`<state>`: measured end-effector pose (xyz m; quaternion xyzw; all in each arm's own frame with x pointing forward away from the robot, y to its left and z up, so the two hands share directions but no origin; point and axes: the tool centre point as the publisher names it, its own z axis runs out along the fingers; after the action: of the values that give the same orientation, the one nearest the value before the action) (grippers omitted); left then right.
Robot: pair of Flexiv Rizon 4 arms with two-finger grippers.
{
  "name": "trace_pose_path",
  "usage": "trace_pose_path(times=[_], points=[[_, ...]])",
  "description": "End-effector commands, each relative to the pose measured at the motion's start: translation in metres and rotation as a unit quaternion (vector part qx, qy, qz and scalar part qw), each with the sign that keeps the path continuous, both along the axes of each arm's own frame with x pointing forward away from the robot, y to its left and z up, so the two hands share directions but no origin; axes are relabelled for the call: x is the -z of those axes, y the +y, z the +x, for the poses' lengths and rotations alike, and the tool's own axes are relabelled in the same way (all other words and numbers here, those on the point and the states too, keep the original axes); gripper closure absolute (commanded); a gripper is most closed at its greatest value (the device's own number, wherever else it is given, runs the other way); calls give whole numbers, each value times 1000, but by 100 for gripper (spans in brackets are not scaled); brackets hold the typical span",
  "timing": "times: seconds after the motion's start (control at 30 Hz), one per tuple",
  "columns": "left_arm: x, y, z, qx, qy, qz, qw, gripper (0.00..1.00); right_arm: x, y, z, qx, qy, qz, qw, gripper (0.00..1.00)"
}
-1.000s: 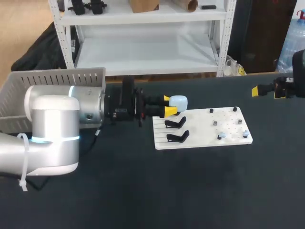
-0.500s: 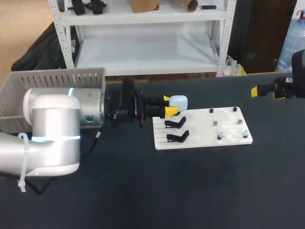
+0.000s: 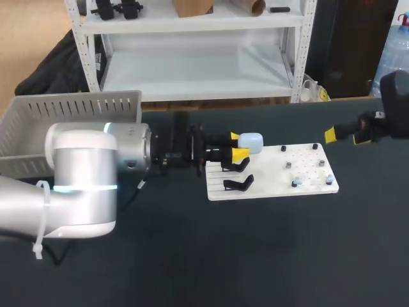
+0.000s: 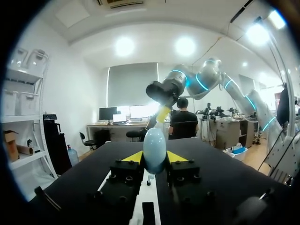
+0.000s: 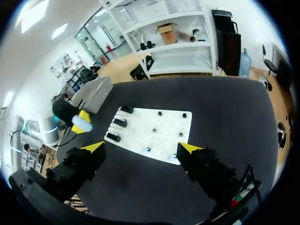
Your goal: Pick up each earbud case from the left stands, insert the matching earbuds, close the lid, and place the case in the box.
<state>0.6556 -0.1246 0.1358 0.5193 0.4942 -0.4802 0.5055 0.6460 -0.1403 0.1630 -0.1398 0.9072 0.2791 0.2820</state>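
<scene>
A pale blue earbud case [image 3: 250, 142] is held above the back left corner of the white board [image 3: 268, 182], with my left gripper [image 3: 235, 146] shut on it. In the left wrist view the case [image 4: 154, 149] stands upright between the yellow tips of the left gripper [image 4: 154, 158]. Two empty black stands [image 3: 236, 166] sit on the board's left end, just below the case. Small pale earbuds [image 3: 296, 183] rest on pegs at the board's right end. My right gripper [image 3: 345, 135] hangs open past the board's right edge, and in its own view the right gripper [image 5: 141, 147] is wide open above the board [image 5: 154, 131].
A grey slatted basket [image 3: 70, 118] stands at the table's back left, behind my left arm, and shows as the basket [image 5: 93, 93] in the right wrist view. Dark tabletop lies in front of the board.
My left gripper has carried the case a little to the right, over the board's left end. The right gripper has shifted slightly left, toward the board.
</scene>
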Motion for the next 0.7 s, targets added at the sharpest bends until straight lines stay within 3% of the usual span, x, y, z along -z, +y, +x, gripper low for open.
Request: trace_pose_path(times=[0.03,0.37,0.7], points=[[5,-4,8,14,4,3,1000,100,-13,8,-31,-16,-14,1,1000,0],[9,1,8,7,14,8,1000,100,-9,65,-55,-61,-39,-68,995,0],[13,6,7,-10,5,1,1000,100,-9,97,-55,-61,-33,-70,995,0]])
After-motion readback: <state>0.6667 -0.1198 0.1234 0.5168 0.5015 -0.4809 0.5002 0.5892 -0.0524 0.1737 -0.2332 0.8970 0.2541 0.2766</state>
